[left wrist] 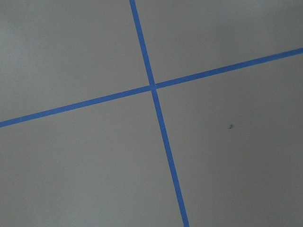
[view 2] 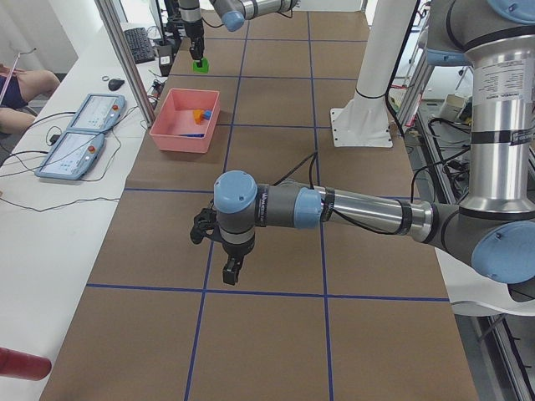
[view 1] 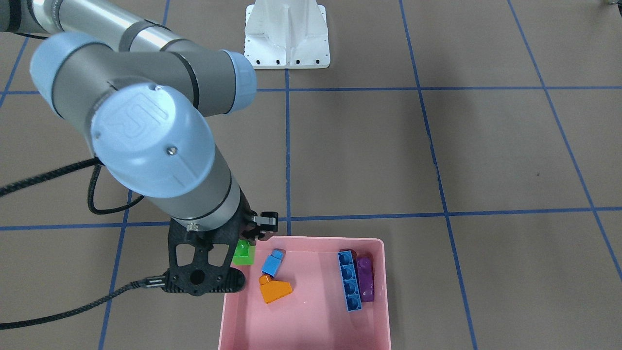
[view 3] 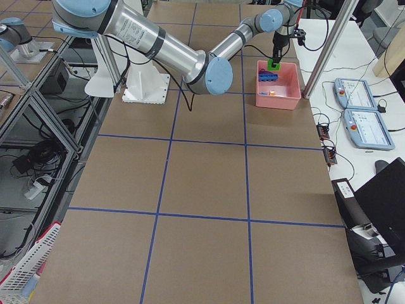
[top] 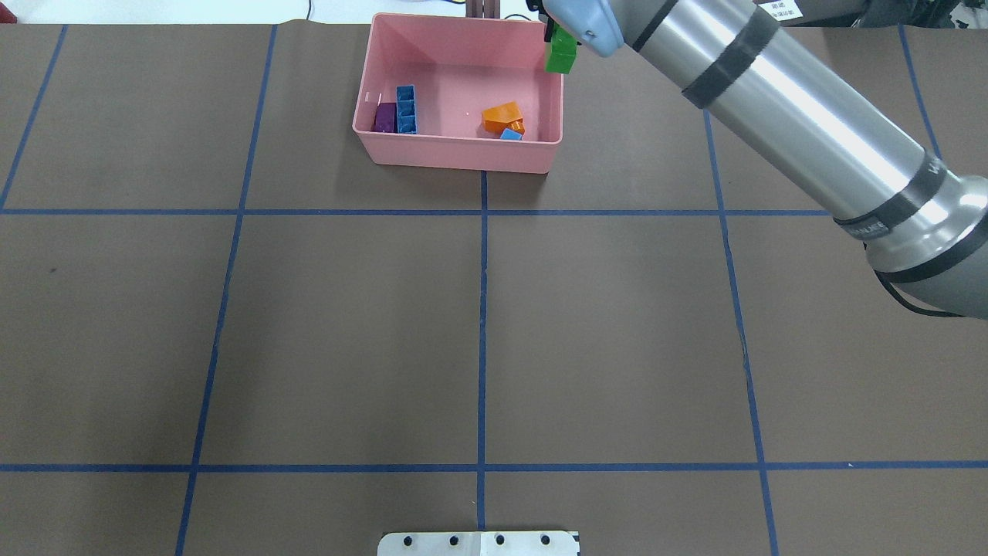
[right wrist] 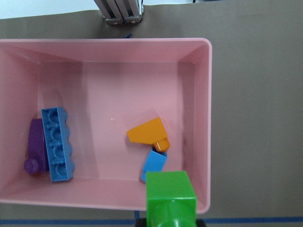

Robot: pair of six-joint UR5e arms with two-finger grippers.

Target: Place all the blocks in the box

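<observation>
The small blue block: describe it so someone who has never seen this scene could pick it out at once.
Start at the pink box. Inside, near one wall, lies the orange block; the small blue block sits right beside its stud end. It is far shorter than the long blue bar across the box by the purple block.

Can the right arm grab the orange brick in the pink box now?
Probably not yet. The orange sloped plastic brick lies uncovered, but the right gripper is shut on the green two-stud plastic brick.
</observation>
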